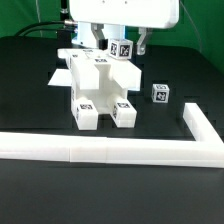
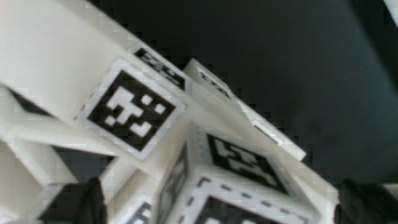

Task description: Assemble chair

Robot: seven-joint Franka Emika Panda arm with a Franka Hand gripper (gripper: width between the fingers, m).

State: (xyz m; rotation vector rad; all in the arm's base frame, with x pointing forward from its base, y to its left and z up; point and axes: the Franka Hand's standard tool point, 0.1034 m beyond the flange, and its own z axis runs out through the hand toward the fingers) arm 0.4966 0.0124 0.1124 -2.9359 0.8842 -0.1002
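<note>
The part-built white chair (image 1: 100,85) stands in the middle of the black table, with two tagged blocky legs (image 1: 87,112) toward the front. My gripper (image 1: 121,48) is right above its rear top, open around a white tagged chair part (image 1: 122,48) that sits on or just over the assembly; I cannot tell if they touch. In the wrist view the gripper (image 2: 217,205) has a dark finger (image 2: 71,200) on each side of that tagged part (image 2: 240,165), with a larger tagged slab (image 2: 128,105) beside it. A loose small tagged cube (image 1: 160,93) lies to the exterior view's right.
The long white L-shaped border rail (image 1: 110,150) runs along the front and turns back at the exterior view's right (image 1: 200,125). A flat white piece (image 1: 58,75) lies behind the assembly at the exterior view's left.
</note>
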